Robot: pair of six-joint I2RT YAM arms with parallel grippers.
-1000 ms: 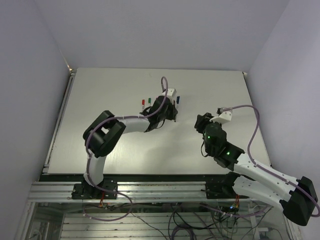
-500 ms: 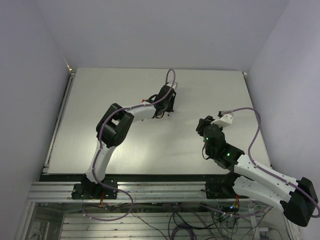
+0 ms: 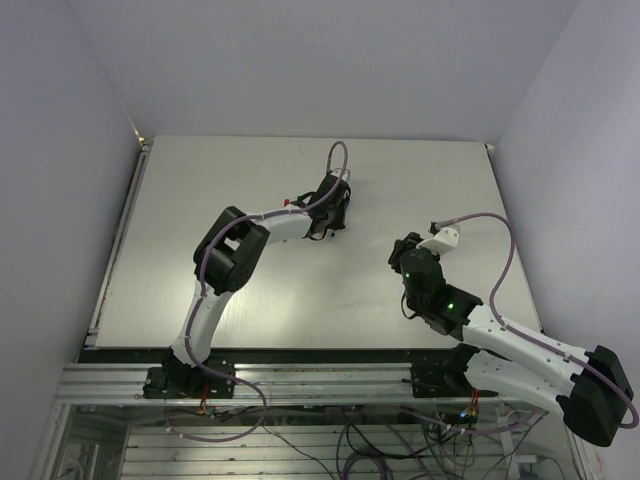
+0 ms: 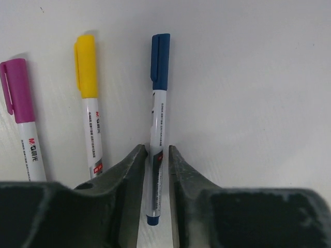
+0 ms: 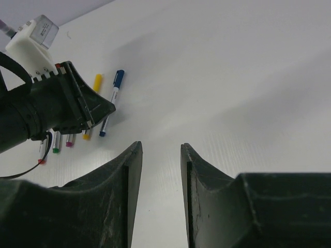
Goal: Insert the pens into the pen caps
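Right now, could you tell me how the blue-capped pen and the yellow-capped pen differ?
The blue-capped pen has a blue cap; the yellow-capped pen's is yellow. The blue-capped pen lies between the jaws of the left tool; the yellow-capped pen lies outside it. The blue-capped pen shows its tail end; the yellow-capped pen's is hidden behind the tool. Both are capped, white-barrelled and flat on the table.
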